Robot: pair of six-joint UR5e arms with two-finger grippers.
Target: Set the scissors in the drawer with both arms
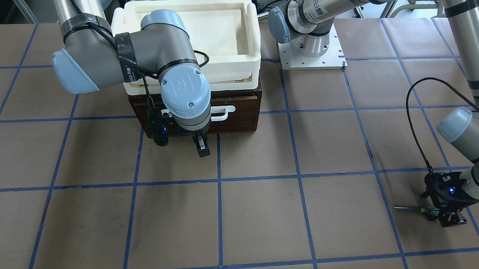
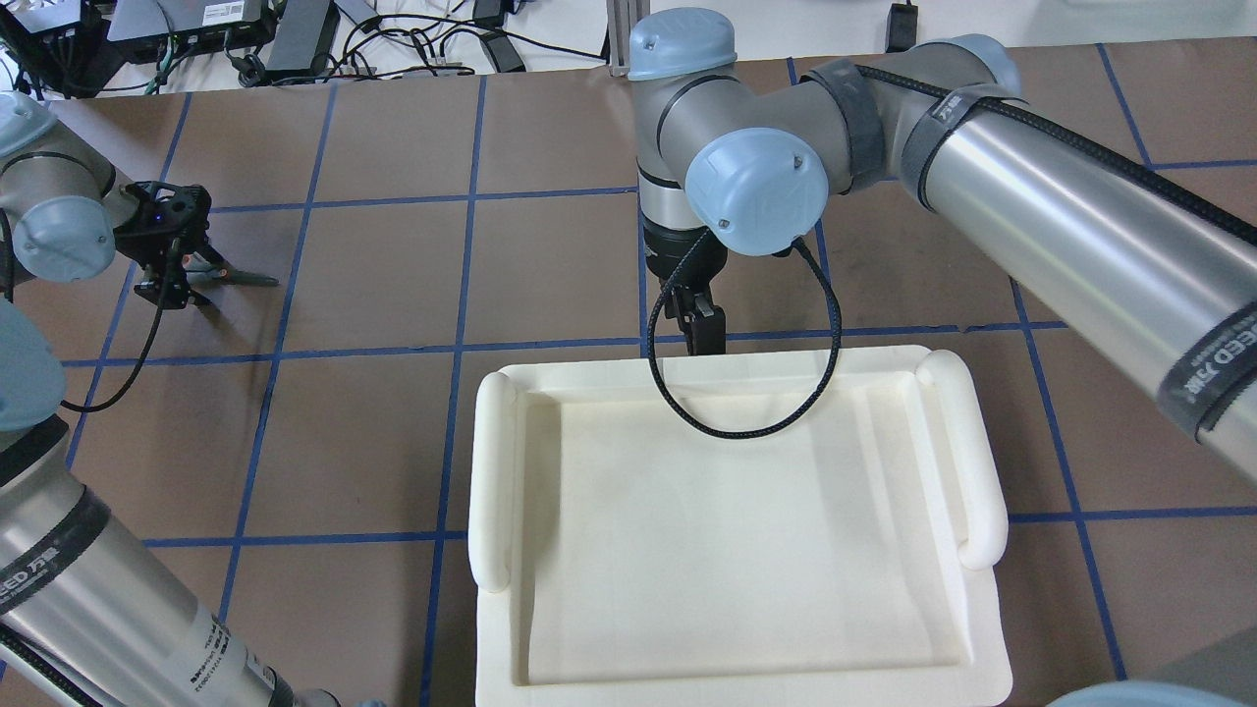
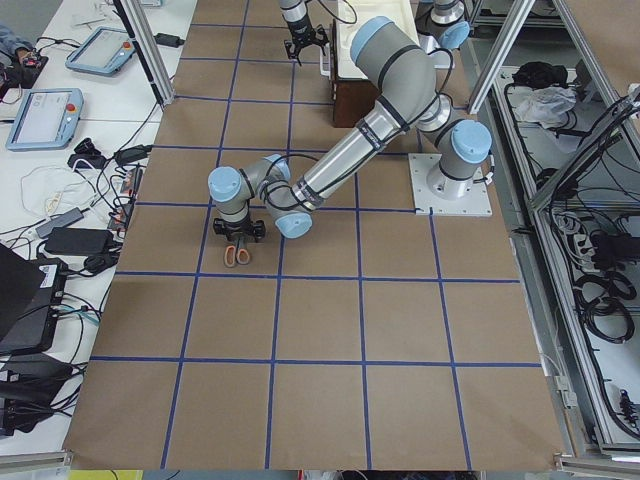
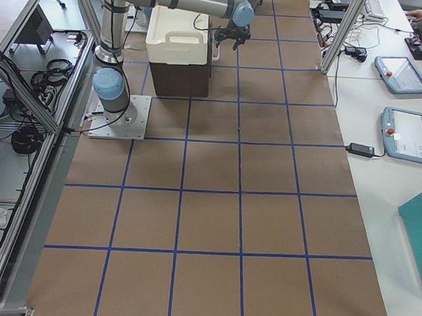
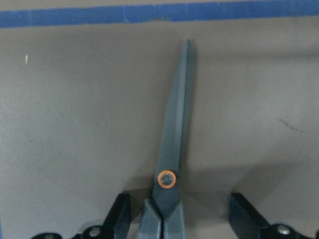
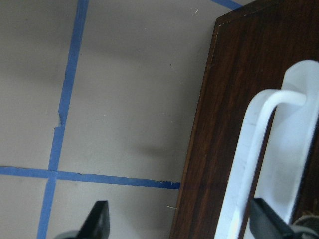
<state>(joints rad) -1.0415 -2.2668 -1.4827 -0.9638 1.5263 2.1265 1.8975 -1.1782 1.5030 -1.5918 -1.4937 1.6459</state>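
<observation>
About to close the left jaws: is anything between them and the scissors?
Nothing visible. The left gripper has its jaws open, one on each side of the scissors, which lie flat on the table.

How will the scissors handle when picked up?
Scissors likely rigid and light: thin metal blades, shut. Flat on the table, they may swivel in a narrow pinch; the open left end effector straddles them behind the pivot screw.

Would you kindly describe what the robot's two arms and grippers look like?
Both arms are silver-grey tubes with light blue joint caps. The right arm wears black straps with white lettering and a braided black cable; the left arm likewise. The left gripper and right gripper are black, each with a small blue light.
</observation>
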